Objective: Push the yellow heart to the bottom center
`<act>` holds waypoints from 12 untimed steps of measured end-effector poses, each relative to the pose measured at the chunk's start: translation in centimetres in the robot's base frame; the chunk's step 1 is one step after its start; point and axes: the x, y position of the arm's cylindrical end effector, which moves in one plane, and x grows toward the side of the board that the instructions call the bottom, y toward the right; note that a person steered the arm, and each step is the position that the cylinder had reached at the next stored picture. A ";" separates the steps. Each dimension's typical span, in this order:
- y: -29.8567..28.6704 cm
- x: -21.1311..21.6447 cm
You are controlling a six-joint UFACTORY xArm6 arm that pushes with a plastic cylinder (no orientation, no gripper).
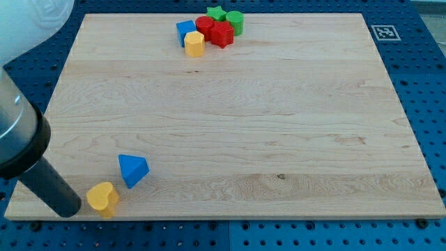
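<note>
The pale, light-grained wooden board lies on a deep blue pegboard surface dotted with dark holes. A black-and-white square marker sits beside the board's top right corner.

Near the view's bottom left:
- a yellow heart block
- a blue triangular block
- the dark rod's tip, black or perhaps charcoal

At the view's top:
- a blue block
- a yellow block
- a red round block
- a red block
- a green star block
- a green round block

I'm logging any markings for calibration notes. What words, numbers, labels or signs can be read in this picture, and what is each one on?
No words, letters or numbers can be read anywhere.
The only sign is a square black-and-white marker tag at the view's top right, just off the corner of the wooden board; it is a pattern, not text.
The blocks carry no print.
</note>
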 end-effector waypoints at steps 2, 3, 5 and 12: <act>0.0 -0.1; 0.8 -0.1; 4.0 -0.1; 17.4 -2.8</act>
